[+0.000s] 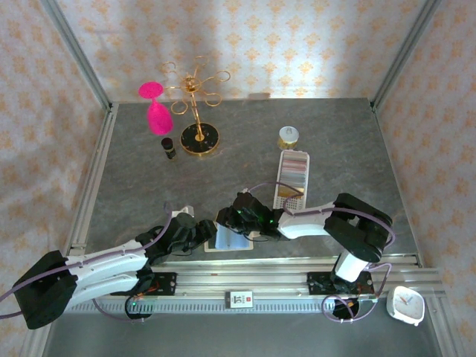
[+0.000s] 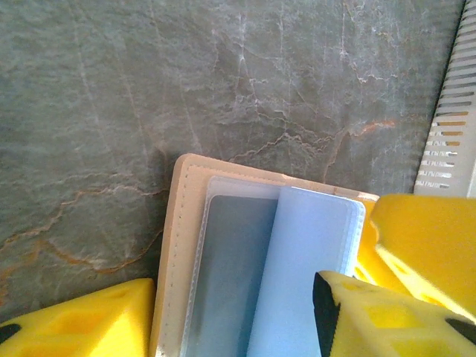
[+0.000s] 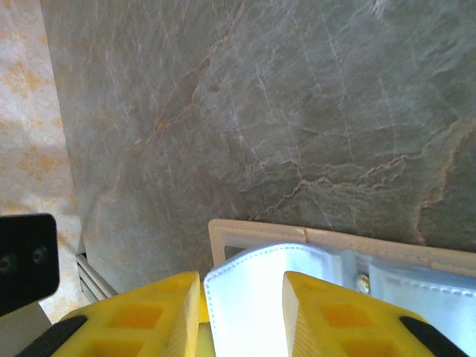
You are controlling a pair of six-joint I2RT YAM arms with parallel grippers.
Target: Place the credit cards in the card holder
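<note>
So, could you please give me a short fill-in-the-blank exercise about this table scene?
The card holder lies ____, not folded shut, on the table. The pink glass hangs on a ____-coloured stand. The perforated tray is ____ in colour. Missing words: open; gold; white.

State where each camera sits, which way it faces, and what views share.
Top external: above and behind the bases, looking down on the table; left arm and right arm show.
Left wrist: on the left arm, looking down past its yellow fingers at the open card holder.
Right wrist: on the right arm, looking across the card holder's rim past its yellow fingers.
Shared: all three show the card holder.
</note>
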